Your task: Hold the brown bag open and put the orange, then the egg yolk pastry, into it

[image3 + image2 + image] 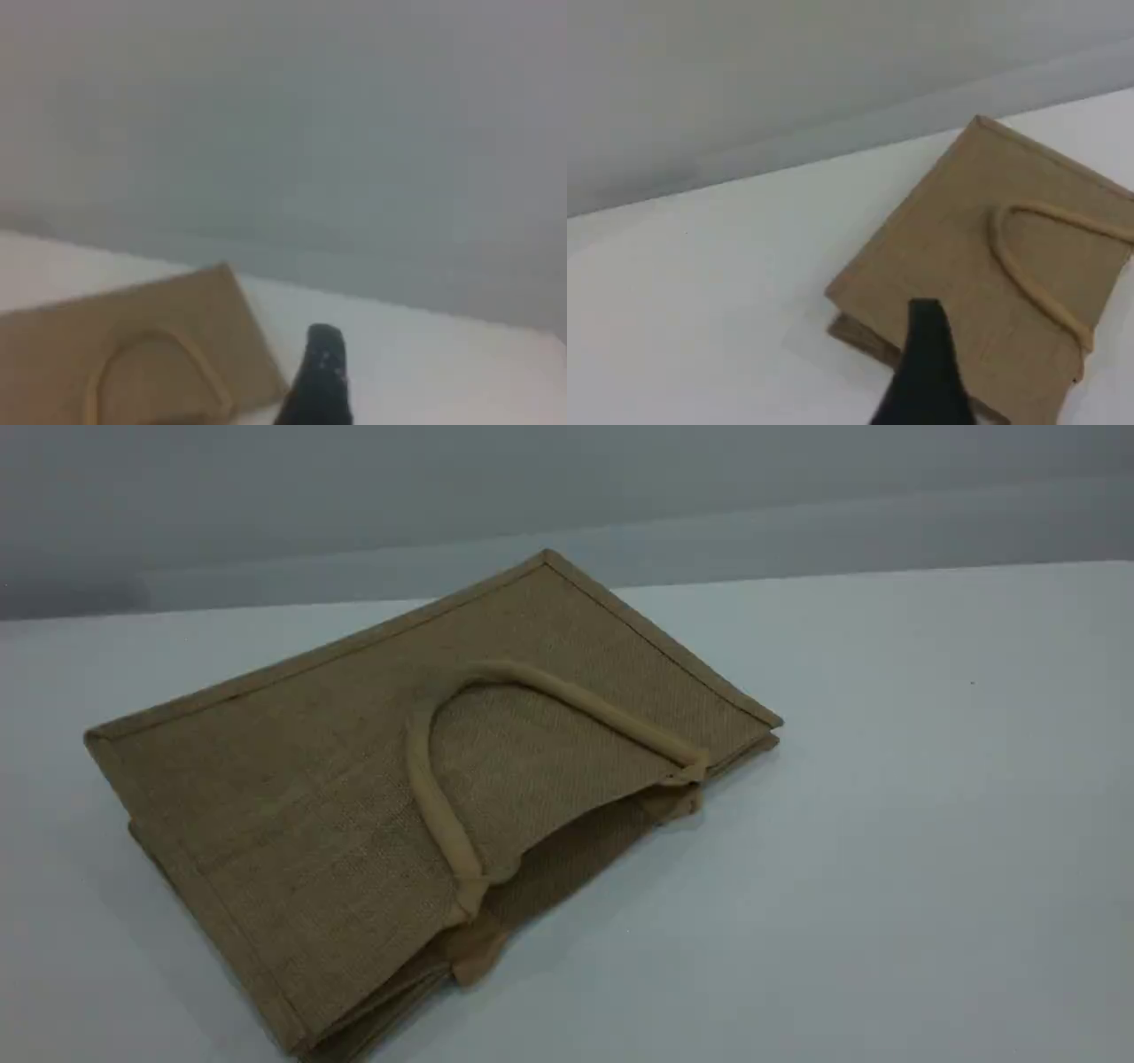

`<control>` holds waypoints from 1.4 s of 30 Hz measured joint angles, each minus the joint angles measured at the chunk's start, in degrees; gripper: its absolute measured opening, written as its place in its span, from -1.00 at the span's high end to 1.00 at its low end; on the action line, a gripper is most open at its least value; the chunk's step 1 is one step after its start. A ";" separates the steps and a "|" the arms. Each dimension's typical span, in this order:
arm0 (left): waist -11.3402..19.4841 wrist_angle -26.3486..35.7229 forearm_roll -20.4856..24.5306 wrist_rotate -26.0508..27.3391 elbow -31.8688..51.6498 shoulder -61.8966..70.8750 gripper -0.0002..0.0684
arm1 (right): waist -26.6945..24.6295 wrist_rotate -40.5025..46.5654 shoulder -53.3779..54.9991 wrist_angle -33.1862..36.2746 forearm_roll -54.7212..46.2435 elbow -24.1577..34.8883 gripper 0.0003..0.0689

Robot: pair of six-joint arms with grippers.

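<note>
The brown bag (354, 797) lies flat on the white table, left of centre, its mouth toward the near right. Its upper beige loop handle (567, 695) is folded back over the top panel. The left wrist view looks across at the bag (983, 266) from its left side, with one dark fingertip (926, 363) in front of it and nothing in it. The right wrist view has the bag (159, 354) at lower left and one dark fingertip (321, 381) hanging above the table to the bag's right, holding nothing. The orange and the egg yolk pastry are out of view. No arm shows in the scene view.
The bare white table (886, 824) spreads to the right of and in front of the bag. A plain grey wall (567, 496) rises behind the table's far edge.
</note>
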 joint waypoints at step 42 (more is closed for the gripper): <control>0.00 -8.58 -1.02 -2.70 33.25 -7.89 -0.49 | 0.00 -5.53 -12.23 -8.45 -3.65 38.83 -0.66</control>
